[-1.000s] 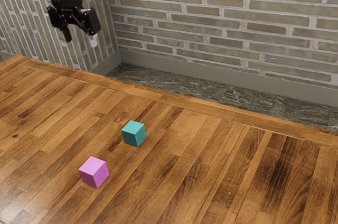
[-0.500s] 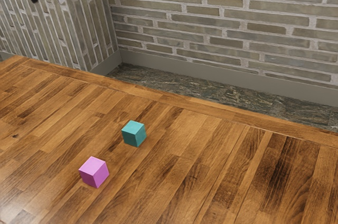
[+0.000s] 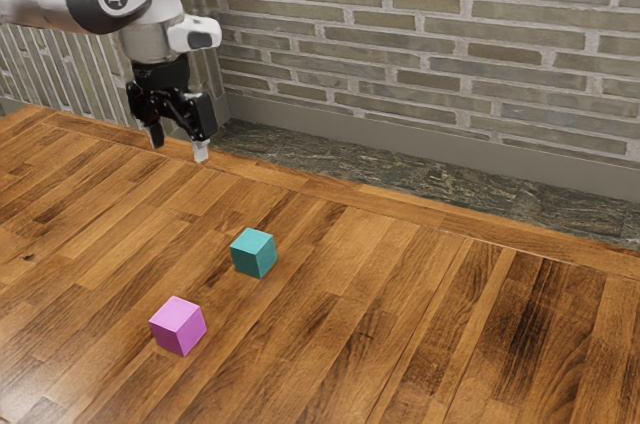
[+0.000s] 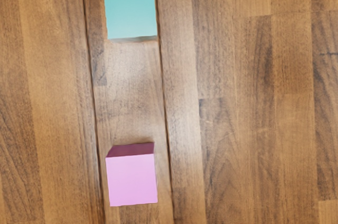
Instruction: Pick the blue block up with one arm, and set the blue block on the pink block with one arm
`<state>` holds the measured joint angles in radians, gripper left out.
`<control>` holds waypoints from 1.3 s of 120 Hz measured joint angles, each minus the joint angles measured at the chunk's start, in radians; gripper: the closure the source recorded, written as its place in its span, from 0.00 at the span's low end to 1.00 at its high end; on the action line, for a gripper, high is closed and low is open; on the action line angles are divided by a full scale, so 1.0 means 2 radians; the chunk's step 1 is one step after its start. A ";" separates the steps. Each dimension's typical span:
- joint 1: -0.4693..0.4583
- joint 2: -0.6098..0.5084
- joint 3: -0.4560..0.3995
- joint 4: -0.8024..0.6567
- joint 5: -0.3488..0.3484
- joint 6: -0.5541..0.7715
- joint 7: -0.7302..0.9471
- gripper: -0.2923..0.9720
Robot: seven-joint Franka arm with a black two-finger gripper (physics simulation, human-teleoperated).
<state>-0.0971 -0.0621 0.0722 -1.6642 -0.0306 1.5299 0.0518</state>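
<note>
Table (image 3: 470, 344): carries both blocks; its far edge runs along a ledge (image 3: 430, 176), and the wall (image 3: 420, 34) stands behind that.
Far block (image 3: 253, 252): on the table, to the exterior view's left of its middle, well in from the far edge.
Near block (image 3: 178, 325): on the table, before the far block and further to the exterior view's left, near it but apart.
Wrist view: far block (image 4: 130, 11) and near block (image 4: 131, 176) lie in line along one plank.
Gripper (image 3: 178, 144): high above the table, roughly over both blocks, well apart from them.
</note>
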 joint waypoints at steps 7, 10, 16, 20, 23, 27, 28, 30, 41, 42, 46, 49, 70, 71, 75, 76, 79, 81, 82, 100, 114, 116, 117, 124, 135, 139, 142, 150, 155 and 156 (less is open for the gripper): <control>0.015 -0.010 -0.014 -0.066 0.011 0.048 0.001 0.23; 0.024 -0.012 -0.017 -0.089 0.014 0.069 0.001 0.23; 0.041 -0.011 -0.021 -0.125 0.019 0.106 0.001 0.23; 0.050 -0.011 -0.024 -0.145 0.021 0.129 0.002 0.23; 0.055 -0.011 -0.026 -0.157 0.023 0.146 0.002 0.23; 0.057 -0.009 -0.028 -0.172 0.024 0.167 0.002 0.23; 0.057 -0.009 -0.029 -0.175 0.024 0.172 0.002 0.23; 0.056 -0.008 -0.030 -0.182 0.025 0.182 0.002 0.23; 0.052 0.002 -0.039 -0.218 0.027 0.240 0.002 0.23; 0.051 0.003 -0.039 -0.220 0.027 0.245 0.002 0.23; 0.047 0.004 -0.040 -0.227 0.028 0.261 0.002 0.23; 0.045 0.006 -0.040 -0.231 0.028 0.271 0.002 0.23; 0.045 0.020 -0.041 -0.251 0.030 0.322 0.003 0.23; 0.045 0.021 -0.041 -0.252 0.030 0.324 0.003 0.23; 0.047 0.022 -0.042 -0.254 0.030 0.331 0.004 0.23; 0.047 0.022 -0.042 -0.255 0.030 0.333 0.004 0.23; 0.049 0.023 -0.043 -0.256 0.030 0.337 0.004 0.23; 0.051 0.023 -0.045 -0.257 0.030 0.340 0.004 0.23; 0.052 0.023 -0.046 -0.257 0.030 0.341 0.004 0.23; 0.059 0.052 -0.050 -0.247 0.029 0.359 0.005 0.23; 0.049 0.079 -0.050 -0.218 0.029 0.366 0.005 0.23; 0.047 0.083 -0.050 -0.215 0.029 0.366 0.005 0.23; 0.046 0.084 -0.050 -0.214 0.029 0.367 0.005 0.23; 0.043 0.093 -0.050 -0.208 0.029 0.369 0.005 0.23; 0.044 0.108 -0.049 -0.196 0.030 0.371 0.006 0.23; 0.045 0.114 -0.049 -0.188 0.030 0.371 0.006 0.23; 0.046 0.117 -0.049 -0.184 0.030 0.371 0.006 0.23; 0.048 0.126 -0.049 -0.174 0.030 0.372 0.008 0.23; 0.048 0.134 -0.049 -0.167 0.031 0.372 0.009 0.23; 0.048 0.135 -0.048 -0.165 0.031 0.372 0.009 0.23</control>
<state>-0.0005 0.2088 -0.0248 -1.9947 0.0310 2.2739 0.0699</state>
